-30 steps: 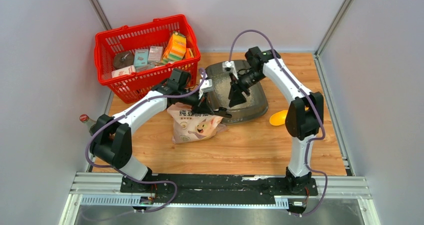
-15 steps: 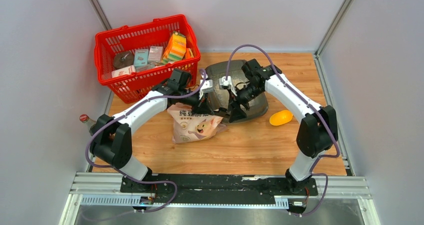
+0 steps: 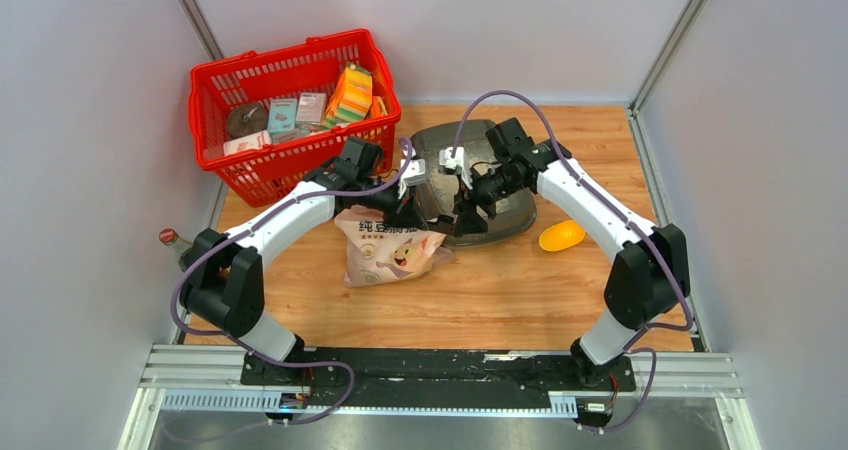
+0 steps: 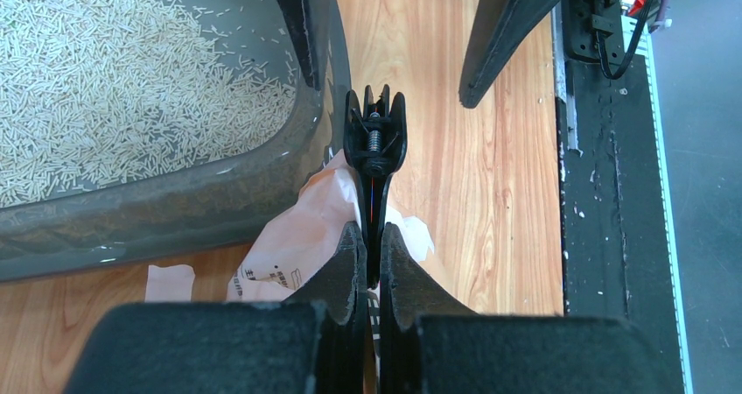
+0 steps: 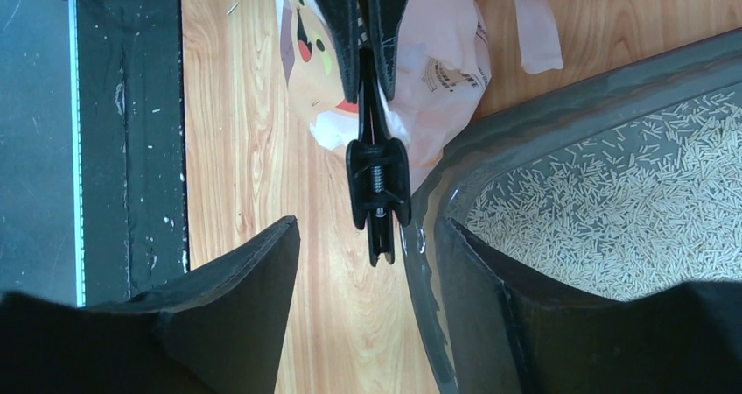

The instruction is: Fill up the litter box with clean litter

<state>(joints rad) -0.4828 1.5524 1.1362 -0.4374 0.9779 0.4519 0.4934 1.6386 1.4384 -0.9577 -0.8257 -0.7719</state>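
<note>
The dark grey litter box [image 3: 505,217] sits behind the table's middle, with pale litter [image 4: 114,87] spread inside; the litter also shows in the right wrist view [image 5: 630,201]. My left gripper [image 4: 372,234] is shut on the thin end of a black spring clip [image 4: 374,144], held by the box's near rim [image 4: 175,210] above the beige cat-printed bag [image 3: 385,250]. My right gripper [image 5: 369,228] is open in the air above the box's rim [image 5: 569,105]. The clip's [image 5: 378,184] free end lies between its fingertips, untouched.
A red mesh basket [image 3: 290,110] of groceries stands at the back left. A yellow scoop [image 3: 561,235] lies on the wood right of the litter box. A bottle [image 3: 170,238] stands at the left edge. Grey walls close in three sides.
My right gripper has moved level from over the litter box to above its near rim, facing the clip. The yellow scoop has come into full view. The left arm has not moved.
</note>
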